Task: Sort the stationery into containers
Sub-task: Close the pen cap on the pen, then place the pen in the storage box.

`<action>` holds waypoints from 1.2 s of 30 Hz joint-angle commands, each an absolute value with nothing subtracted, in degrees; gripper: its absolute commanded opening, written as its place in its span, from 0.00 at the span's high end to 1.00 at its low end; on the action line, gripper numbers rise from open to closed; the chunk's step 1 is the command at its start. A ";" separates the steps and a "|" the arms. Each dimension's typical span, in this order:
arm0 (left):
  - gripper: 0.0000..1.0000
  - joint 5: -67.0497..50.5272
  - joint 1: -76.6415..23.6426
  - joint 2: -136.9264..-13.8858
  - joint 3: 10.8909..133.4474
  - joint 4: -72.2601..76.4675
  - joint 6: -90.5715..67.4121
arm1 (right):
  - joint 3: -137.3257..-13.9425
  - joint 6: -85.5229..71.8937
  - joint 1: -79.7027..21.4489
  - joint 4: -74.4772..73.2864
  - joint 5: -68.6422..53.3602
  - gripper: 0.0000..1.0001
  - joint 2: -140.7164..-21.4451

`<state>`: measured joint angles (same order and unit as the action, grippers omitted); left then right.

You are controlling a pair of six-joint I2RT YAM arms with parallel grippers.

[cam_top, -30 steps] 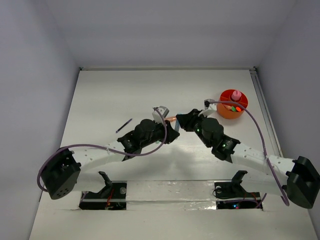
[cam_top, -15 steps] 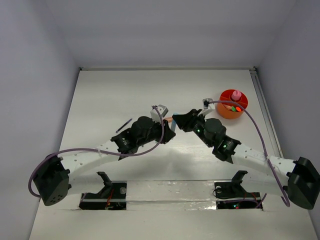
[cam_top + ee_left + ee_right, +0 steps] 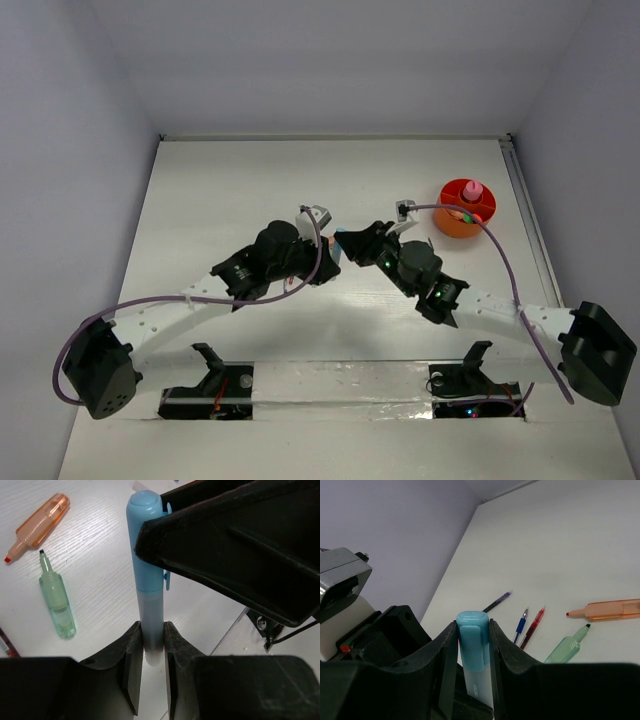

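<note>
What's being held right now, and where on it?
The light blue highlighter is held at both ends: the left pincer clamps its barrel end, the right pincer clamps its cap.

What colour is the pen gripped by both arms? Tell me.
Light blue: the pen shows best in the left wrist view.

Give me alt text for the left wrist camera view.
A blue pen is gripped at both ends: the left gripper clamps its barrel, the right gripper its cap. Behind, a green highlighter and an orange highlighter lie on the table.
</note>
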<state>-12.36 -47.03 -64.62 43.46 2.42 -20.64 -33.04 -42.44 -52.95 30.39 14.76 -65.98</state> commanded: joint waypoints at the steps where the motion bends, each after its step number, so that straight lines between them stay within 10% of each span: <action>1: 1.00 -5.71 -43.51 -61.08 55.10 29.89 -20.13 | -29.53 -46.32 -61.17 16.43 -0.97 1.00 -71.01; 24: 1.00 -13.27 -39.28 -59.68 45.20 30.15 -25.05 | -38.12 -41.07 -58.99 13.10 13.44 1.00 -67.24; 36: 0.35 -9.32 -43.77 -55.99 38.68 28.48 -22.76 | -54.66 -31.65 -33.78 14.15 14.14 1.00 -72.25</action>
